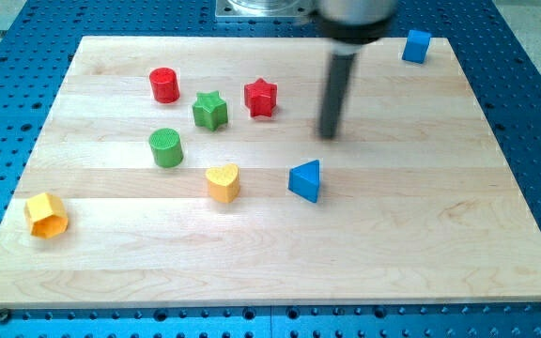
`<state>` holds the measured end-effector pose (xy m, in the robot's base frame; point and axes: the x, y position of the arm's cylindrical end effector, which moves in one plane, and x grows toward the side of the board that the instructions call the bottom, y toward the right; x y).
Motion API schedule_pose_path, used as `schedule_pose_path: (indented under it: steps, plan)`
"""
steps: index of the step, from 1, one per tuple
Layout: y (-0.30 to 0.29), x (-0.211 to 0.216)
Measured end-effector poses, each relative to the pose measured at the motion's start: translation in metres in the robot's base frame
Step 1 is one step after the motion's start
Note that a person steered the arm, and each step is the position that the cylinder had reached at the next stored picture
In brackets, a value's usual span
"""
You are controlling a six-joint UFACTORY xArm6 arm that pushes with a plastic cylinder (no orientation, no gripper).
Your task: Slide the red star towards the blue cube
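The red star [261,97] lies on the wooden board [393,235] at upper middle. The blue cube [417,45] sits near the board's top right corner. My tip [328,134] is down on the board, to the right of and slightly below the red star, with a gap between them. The rod rises from the tip to the view's top edge.
A green star [210,110] lies just left of the red star. A red cylinder [164,84], a green cylinder [166,147], a yellow heart [222,182] and a blue triangle [306,180] lie around. A yellow hexagon [46,215] sits at the left edge.
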<state>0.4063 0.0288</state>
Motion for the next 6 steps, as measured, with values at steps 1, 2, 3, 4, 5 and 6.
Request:
schedule_pose_path:
  steps: [1,2,3,4,5,6]
  plan:
    - [-0.052,-0.032]
    - [-0.043,-0.053]
    - [-0.105,-0.074]
    - [-0.097,-0.079]
    - [-0.001,-0.083]
    - [0.043,-0.082]
